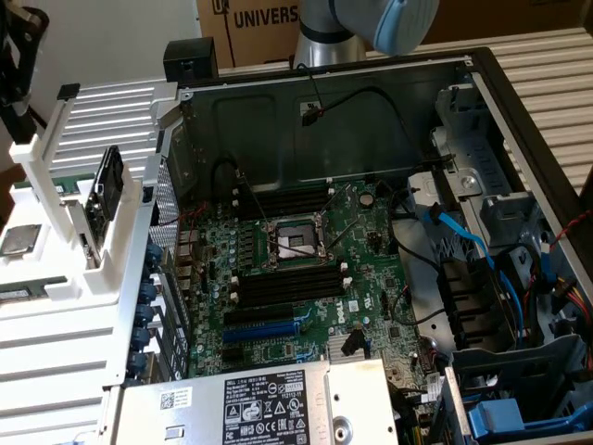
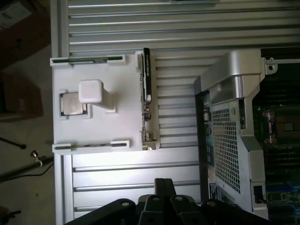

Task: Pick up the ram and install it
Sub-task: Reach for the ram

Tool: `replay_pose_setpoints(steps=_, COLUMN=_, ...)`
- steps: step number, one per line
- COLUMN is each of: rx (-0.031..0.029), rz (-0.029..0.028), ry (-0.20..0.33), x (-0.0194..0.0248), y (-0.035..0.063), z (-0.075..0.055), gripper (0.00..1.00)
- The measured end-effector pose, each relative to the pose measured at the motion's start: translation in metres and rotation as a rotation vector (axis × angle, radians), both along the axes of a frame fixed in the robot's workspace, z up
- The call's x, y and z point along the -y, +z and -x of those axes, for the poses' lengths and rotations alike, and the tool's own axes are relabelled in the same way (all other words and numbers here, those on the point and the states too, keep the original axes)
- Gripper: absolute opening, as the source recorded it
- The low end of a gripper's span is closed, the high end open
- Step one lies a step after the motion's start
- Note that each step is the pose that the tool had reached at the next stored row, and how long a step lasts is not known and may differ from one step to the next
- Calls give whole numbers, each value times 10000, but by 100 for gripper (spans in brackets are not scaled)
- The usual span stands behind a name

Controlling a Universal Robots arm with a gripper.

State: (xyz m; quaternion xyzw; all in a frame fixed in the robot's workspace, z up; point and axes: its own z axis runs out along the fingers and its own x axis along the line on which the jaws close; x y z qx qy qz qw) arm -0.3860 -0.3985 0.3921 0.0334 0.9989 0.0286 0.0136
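Jaws closed, empty, above bench [image 2: 117, 178], well apart from ram [image 2: 146, 84]. Ram stood on edge in side slot of white holder [image 2: 117, 79], near case [image 2: 229, 75]. Holder also carried chip [image 2: 72, 103] in recess. Case held board [image 1: 371, 278]; slots [image 1: 289, 286] looked empty. Risks: off-centre grip tilting or jamming thin ram; cables [image 1: 459, 232] snagging.
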Motion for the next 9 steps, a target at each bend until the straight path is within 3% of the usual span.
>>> replay_pose_setpoints(steps=9, rx=1, rz=-1, ry=71, x=-7, y=-106, z=366, gripper=10)
